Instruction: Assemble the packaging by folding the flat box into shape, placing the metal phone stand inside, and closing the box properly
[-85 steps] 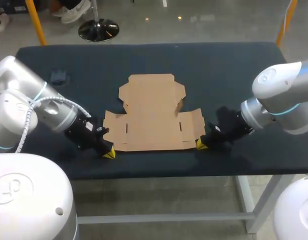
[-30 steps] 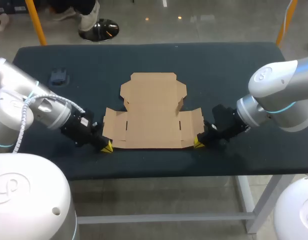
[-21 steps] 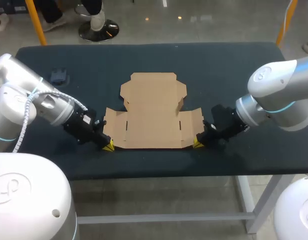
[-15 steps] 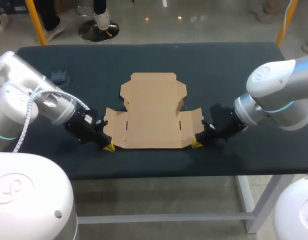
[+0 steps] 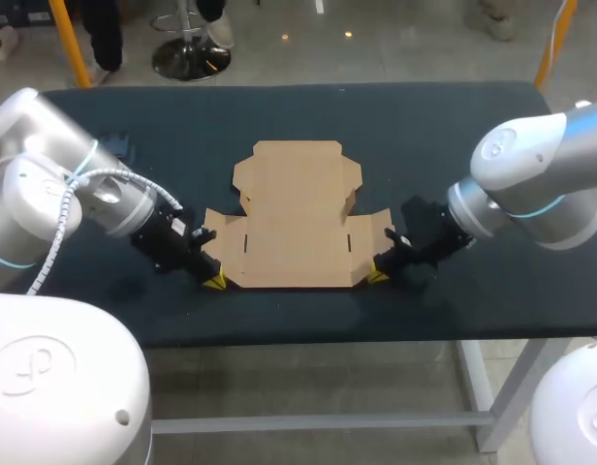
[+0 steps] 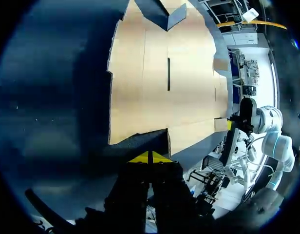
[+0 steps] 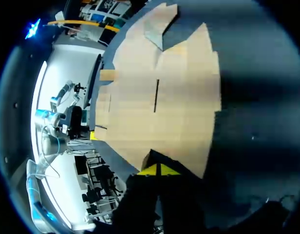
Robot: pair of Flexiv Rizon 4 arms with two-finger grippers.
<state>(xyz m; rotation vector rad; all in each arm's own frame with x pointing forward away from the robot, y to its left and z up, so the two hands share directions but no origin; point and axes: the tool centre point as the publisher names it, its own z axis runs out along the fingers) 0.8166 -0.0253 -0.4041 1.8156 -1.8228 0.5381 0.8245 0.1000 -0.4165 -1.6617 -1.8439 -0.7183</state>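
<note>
Head view: the flat box (image 5: 294,228) lies unfolded, face down on the dark table (image 5: 454,126), near the middle and towards the near edge. No panel is fully raised, so 0 of the 3 stages (folding, loading, closing) is complete, by my assessment. Folding is only at its approach.

The left gripper (image 5: 214,282) sits at the near-left corner of the cardboard and the right gripper (image 5: 375,276) at the near-right corner, each low against the tabletop. In both wrist views the yellow tips are pressed together with nothing seen between them, and they lie at the blank's near edge. Contact with the board cannot be confirmed.

A small dark object (image 5: 122,147) rests at the far left, partly behind the left arm. Whether it is the phone stand cannot be told.

Orientation: the wide section with its 2 side flaps runs left to right along the near side. The narrower lid section points away from the robot, towards the far edge.
</note>
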